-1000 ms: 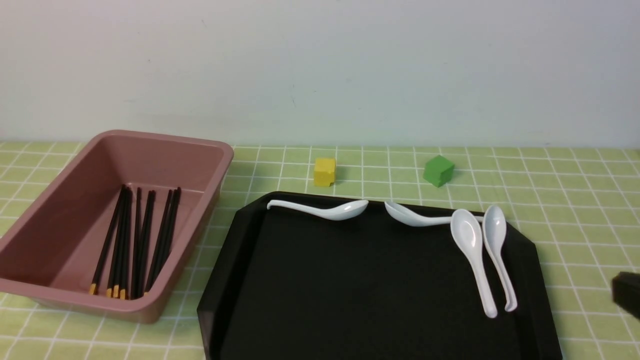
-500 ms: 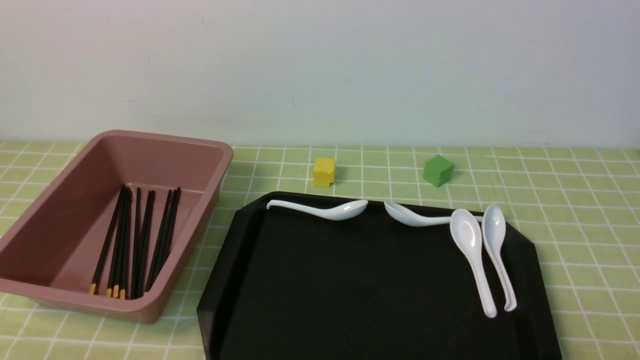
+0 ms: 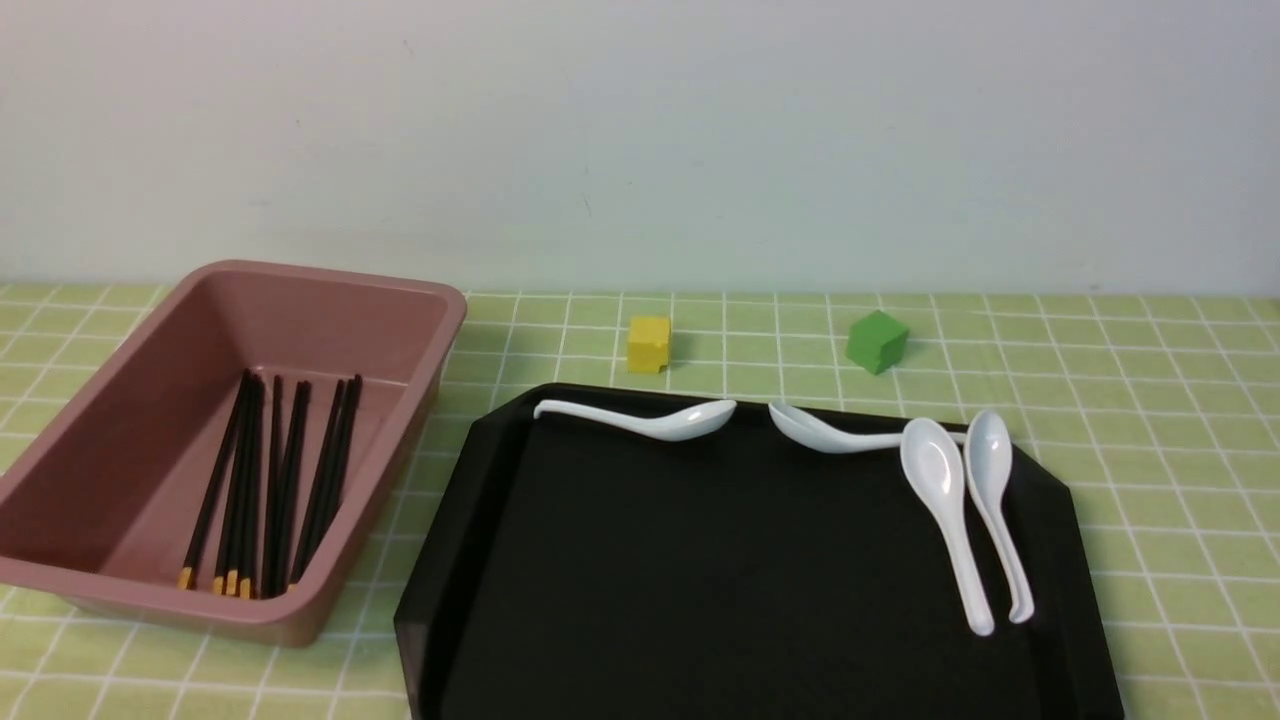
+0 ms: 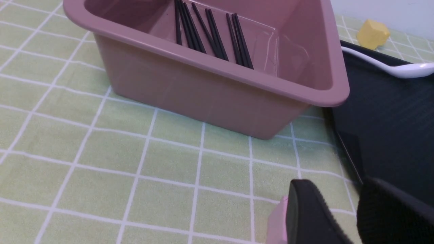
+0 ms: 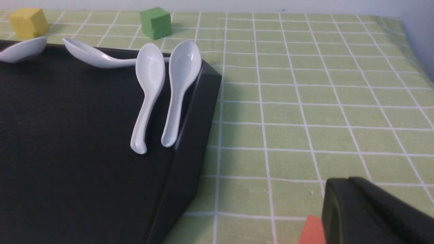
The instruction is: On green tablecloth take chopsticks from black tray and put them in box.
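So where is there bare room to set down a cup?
Most of the black tray, left of the two upright-lying spoons; also the cloth right of the tray. Crowded: the tray's far right corner, where three spoons bunch, and the box floor around its chopsticks.

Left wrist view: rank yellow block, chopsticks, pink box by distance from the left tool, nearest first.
1. Box: nearest, its near wall facing the tool.
2. Chopsticks: inside the box.
3. Yellow block: farthest, beyond the black tray.
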Robot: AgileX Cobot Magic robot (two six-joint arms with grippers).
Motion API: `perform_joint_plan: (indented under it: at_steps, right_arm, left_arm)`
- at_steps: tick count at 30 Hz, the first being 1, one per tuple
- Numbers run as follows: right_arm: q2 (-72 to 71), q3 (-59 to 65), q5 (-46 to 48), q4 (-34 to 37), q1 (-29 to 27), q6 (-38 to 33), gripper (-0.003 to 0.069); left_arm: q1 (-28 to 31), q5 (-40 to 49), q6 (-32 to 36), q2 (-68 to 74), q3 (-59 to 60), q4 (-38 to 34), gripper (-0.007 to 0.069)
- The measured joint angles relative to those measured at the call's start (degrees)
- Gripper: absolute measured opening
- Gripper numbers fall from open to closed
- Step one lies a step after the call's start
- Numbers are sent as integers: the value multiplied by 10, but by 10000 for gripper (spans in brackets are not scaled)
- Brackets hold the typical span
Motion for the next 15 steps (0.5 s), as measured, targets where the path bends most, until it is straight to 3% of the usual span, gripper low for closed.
perform_joint_plan:
  at_steps: [15]
  right_arm:
    - [0,0,1,0,0,0,36]
  left_arm:
    - [0,0,0,0,0,0,238]
